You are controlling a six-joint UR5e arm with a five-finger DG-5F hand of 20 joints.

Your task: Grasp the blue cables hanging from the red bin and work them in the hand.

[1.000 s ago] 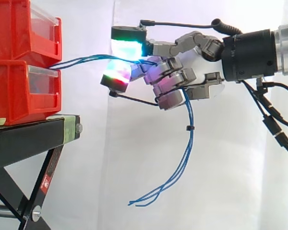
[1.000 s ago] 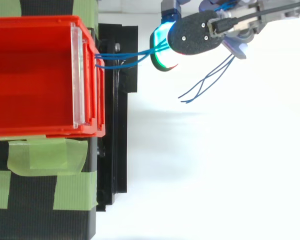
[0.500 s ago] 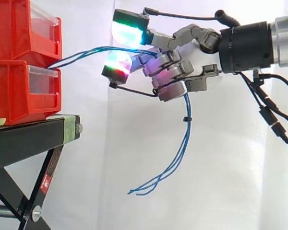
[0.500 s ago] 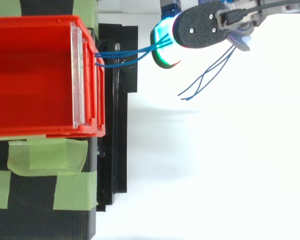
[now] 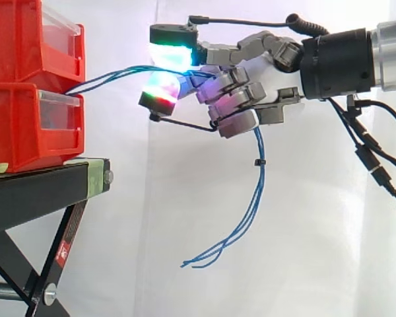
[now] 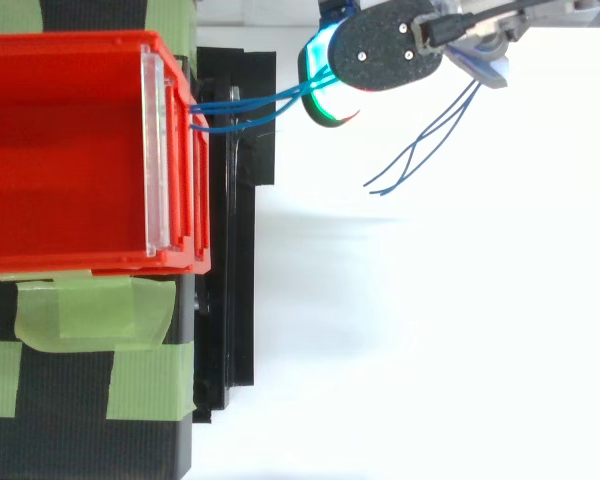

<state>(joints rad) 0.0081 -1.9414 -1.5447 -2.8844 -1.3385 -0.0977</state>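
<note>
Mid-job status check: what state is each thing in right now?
blue cables: run from the red bins into the hand, free ends dangling below it.
hand: shut on the blue cables, clear of the bins.
red bins: stacked upright on the black stand.

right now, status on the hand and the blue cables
Hand shut on blue cables. Cables span from red bin to hand, free ends dangling below it. Nothing seen in the way.
</note>
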